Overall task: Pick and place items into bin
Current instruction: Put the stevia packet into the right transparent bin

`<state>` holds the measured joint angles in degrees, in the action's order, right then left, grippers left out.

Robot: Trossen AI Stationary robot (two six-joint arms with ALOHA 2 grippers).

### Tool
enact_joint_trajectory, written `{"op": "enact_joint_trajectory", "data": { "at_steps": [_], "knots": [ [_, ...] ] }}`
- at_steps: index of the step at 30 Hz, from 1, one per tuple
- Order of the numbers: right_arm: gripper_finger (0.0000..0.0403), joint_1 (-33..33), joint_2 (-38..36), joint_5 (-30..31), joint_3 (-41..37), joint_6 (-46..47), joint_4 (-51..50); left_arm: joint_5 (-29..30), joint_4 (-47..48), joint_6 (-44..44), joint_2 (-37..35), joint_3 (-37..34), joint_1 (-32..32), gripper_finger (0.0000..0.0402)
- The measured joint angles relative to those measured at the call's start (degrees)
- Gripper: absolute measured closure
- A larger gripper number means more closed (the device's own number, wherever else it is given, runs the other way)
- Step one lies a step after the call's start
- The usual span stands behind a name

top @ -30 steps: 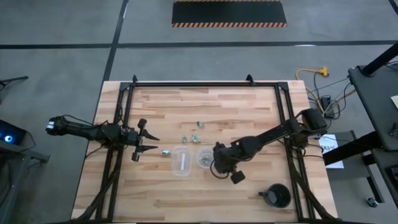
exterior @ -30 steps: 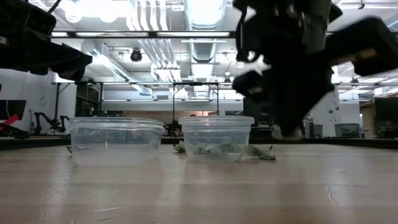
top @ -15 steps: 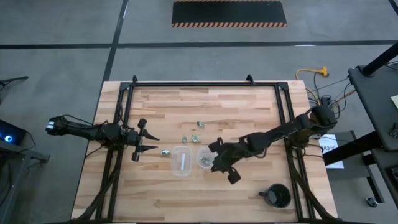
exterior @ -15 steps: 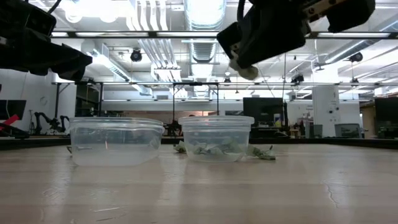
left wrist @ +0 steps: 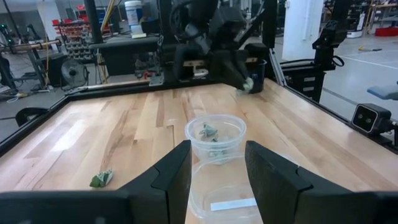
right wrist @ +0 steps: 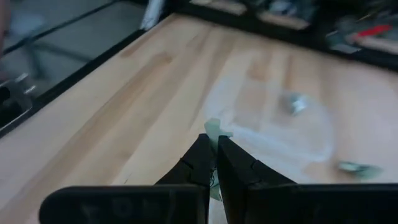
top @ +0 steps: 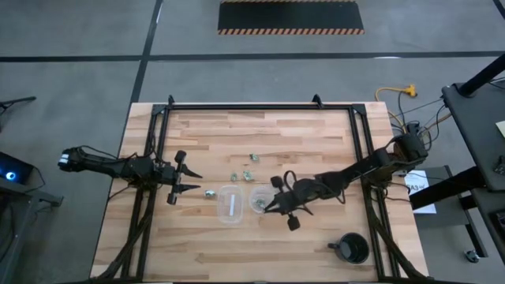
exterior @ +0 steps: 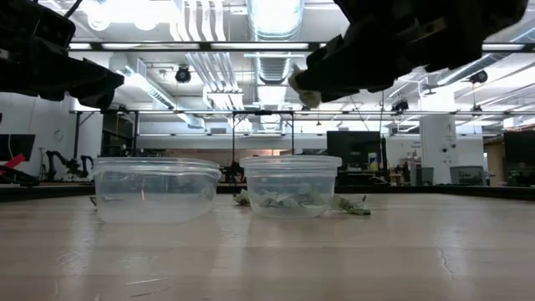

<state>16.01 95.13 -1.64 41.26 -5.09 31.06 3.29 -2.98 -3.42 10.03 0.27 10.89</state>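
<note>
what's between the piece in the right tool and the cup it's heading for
Nothing visible. The right tool is shut on a pale green piece and hangs raised beside the clear round cup, which already holds a few pieces. The cup's mouth is open, with no lid and nothing over it.

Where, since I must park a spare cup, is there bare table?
Bare: the far strip between rail and pieces; the near-left corner before the cups. Crowded: mid-table, with cups, pieces, left gripper and right gripper holding a piece; mug fills near-right corner.
</note>
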Motion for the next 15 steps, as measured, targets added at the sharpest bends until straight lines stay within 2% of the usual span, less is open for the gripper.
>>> {"op": "enact_joint_trajectory", "data": {
  "at_steps": [7, 15],
  "knots": [
    [0.0394, 0.0, 0.1, 12.2, -6.1, 4.5, 15.3, 0.0, 0.0, 0.0, 0.0, 0.0, 0.0, 0.0267],
    [0.0394, 0.2, 0.1, 16.3, -11.5, 10.6, 26.0, 0.0, 0.0, 0.0, 0.0, 0.0, 0.0, 0.0267]
  ]
}}
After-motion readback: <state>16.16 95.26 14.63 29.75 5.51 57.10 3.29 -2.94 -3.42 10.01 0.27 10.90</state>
